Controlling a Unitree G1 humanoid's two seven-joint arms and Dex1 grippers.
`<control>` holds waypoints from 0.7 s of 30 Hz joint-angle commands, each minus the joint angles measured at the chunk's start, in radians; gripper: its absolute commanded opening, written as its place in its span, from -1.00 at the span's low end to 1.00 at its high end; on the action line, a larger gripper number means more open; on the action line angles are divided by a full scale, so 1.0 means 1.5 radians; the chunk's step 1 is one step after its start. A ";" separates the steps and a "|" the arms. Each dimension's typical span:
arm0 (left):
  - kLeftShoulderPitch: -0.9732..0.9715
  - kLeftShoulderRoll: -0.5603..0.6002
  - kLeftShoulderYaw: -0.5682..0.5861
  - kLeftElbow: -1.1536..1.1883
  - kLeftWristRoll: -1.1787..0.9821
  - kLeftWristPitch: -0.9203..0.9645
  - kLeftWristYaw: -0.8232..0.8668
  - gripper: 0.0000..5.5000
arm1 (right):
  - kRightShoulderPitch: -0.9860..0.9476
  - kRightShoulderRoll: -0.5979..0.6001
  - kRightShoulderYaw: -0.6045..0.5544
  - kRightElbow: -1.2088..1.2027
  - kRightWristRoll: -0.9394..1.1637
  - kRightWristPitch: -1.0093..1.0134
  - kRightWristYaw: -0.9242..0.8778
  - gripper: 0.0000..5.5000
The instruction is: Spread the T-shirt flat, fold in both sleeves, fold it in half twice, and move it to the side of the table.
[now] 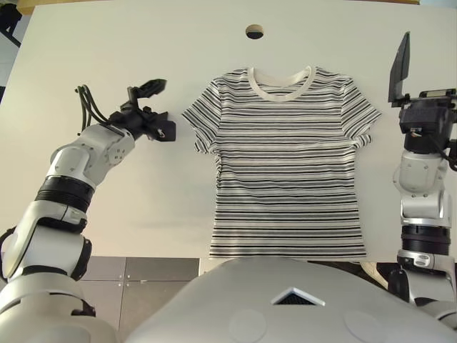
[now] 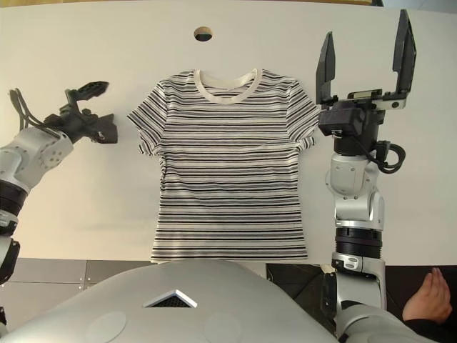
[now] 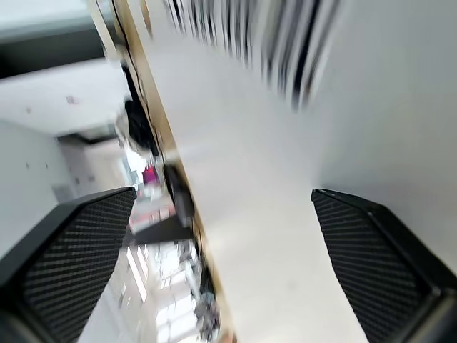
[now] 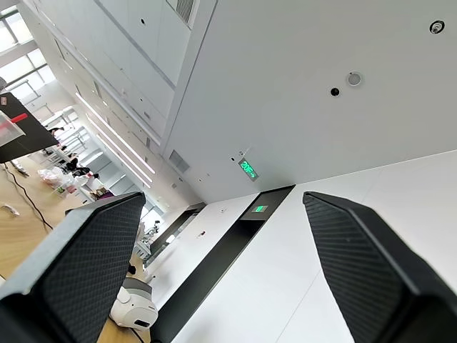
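Flanking the flat T-shirt (image 1: 285, 164): left hand (image 1: 166, 108), right hand (image 2: 365, 28).

At far centre, a small round dark hole with a tan rim (image 1: 254, 31). Along the far edge, a thin tan wooden strip (image 1: 32, 6). At near left, flat grey panels with thin seams (image 1: 136, 271). Overhead, a white ceiling with round fixtures (image 4: 285, 86) and a small green lit sign (image 4: 247, 168).

The T-shirt (image 2: 228, 164) lies flat on the table (image 2: 86, 200), between the left hand (image 2: 106, 112) and the right hand (image 2: 365, 28).
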 commanded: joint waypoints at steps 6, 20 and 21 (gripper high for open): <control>0.009 -0.047 -0.049 0.058 0.023 -0.010 -0.011 0.67 | 0.006 -0.001 0.015 -0.004 -0.010 0.005 0.002 0.49; -0.017 -0.070 -0.086 0.122 0.033 -0.010 0.023 0.42 | -0.002 -0.003 0.021 0.023 -0.017 0.001 -0.011 0.48; -0.013 -0.068 -0.086 0.119 0.033 -0.009 0.022 0.36 | -0.003 -0.003 0.022 0.023 -0.017 0.000 -0.011 0.48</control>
